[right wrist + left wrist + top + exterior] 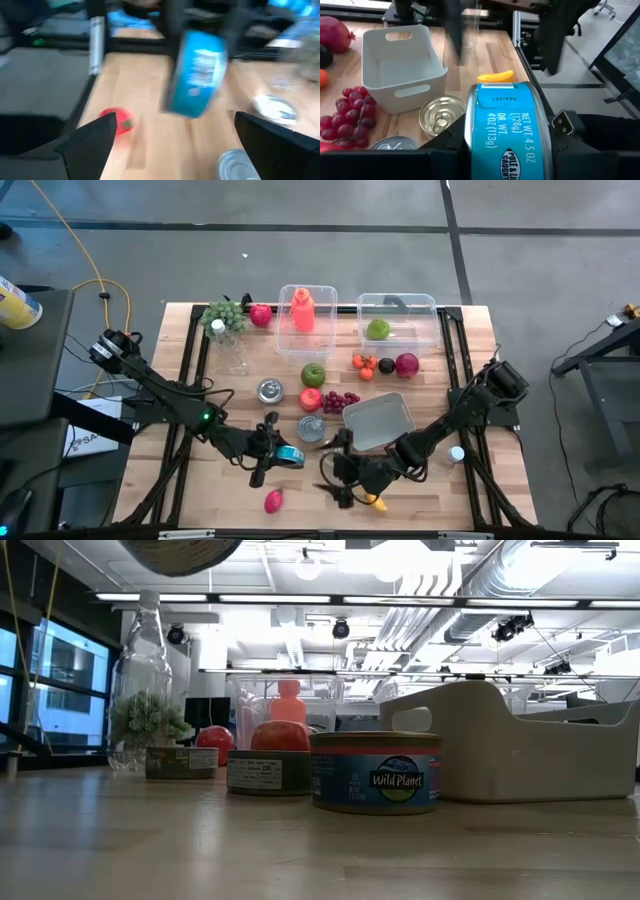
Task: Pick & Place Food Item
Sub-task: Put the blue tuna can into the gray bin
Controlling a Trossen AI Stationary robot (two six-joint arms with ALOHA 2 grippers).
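My left gripper (272, 454) (510, 150) is shut on a blue tuna can (291, 457) (509, 127), which hangs above the near middle of the table. My right gripper (343, 480) (175, 135) stands open just to the can's right and faces the can (195, 75), with nothing between its fingers. A yellow food piece (376, 502) (495, 76) lies on the table below the right gripper. A small pink-red fruit (273, 500) (118, 122) rests near the front edge. A white bin (379, 421) (400, 60) sits right of centre. My left gripper pinches the can between its two fingers, one finger on each flat end; the silver rim of one end (468, 125) shows beside a finger. The fingers come nearly level from the table's left. The can stands on edge, its label side up, lifted clear of the table.
Two silver cans (311, 428) (269, 390), red grapes (341, 400), a red apple (310, 398) and a green apple (313, 374) crowd the middle. Two clear tubs (307, 308) (398, 320), a pomegranate (407, 364) and a bottle (231, 350) stand farther back.
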